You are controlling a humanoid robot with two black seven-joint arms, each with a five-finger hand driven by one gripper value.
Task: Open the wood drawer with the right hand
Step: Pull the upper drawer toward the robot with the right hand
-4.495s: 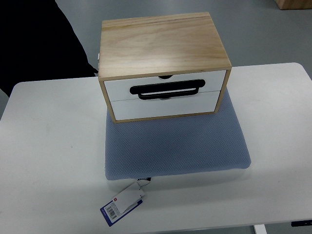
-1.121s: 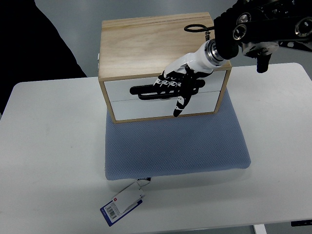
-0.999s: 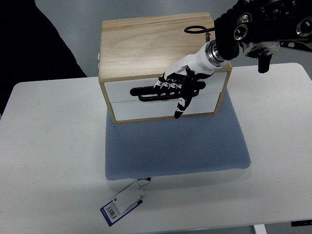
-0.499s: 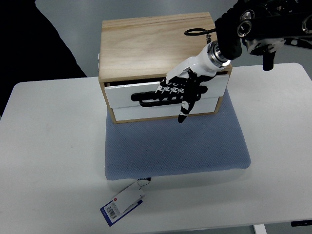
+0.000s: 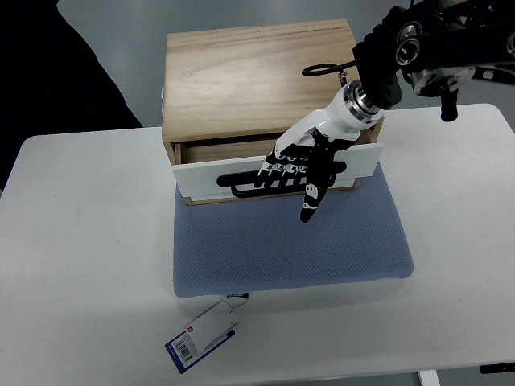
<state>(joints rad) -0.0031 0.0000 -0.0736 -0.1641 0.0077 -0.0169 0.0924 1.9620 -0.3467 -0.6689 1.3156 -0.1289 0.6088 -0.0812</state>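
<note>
A light wood drawer box [image 5: 249, 76] stands at the back of a blue-grey mat [image 5: 290, 241]. Its upper white drawer front [image 5: 201, 175] is pulled out a few centimetres, showing a dark gap and wooden inside behind it. A black bar handle [image 5: 241, 183] runs across the drawer front. My right hand [image 5: 296, 170], white and black, comes in from the upper right and has its fingers curled over the handle, with one finger pointing down toward the mat. The lower drawer is mostly hidden under the pulled-out front.
The mat lies on a white table [image 5: 80, 257]. A white and blue price tag [image 5: 201, 334] hangs off the mat's front edge. A person in dark clothing [image 5: 56, 72] stands at the back left.
My right hand has reached in from the right, hooked the black handle and pulled the upper drawer toward me. A little earlier the drawer stood barely ajar; now it is clearly out.
</note>
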